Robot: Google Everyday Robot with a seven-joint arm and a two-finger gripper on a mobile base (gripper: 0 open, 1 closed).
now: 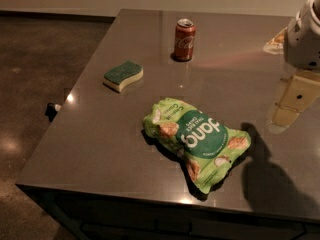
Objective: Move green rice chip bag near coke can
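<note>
The green rice chip bag lies flat on the grey table, near the front edge and a little right of the middle, with its dark green round label facing up. The coke can stands upright at the far middle of the table, well apart from the bag. My gripper shows as a white body with two open yellowish fingers at the right edge of the view, above the table's far right side. It is away from both the bag and the can and holds nothing that I can see.
A yellow sponge with a green top lies left of the middle, between the can and the table's left edge. The arm's shadow falls on the table right of the bag. A dark floor lies beyond the table's left edge.
</note>
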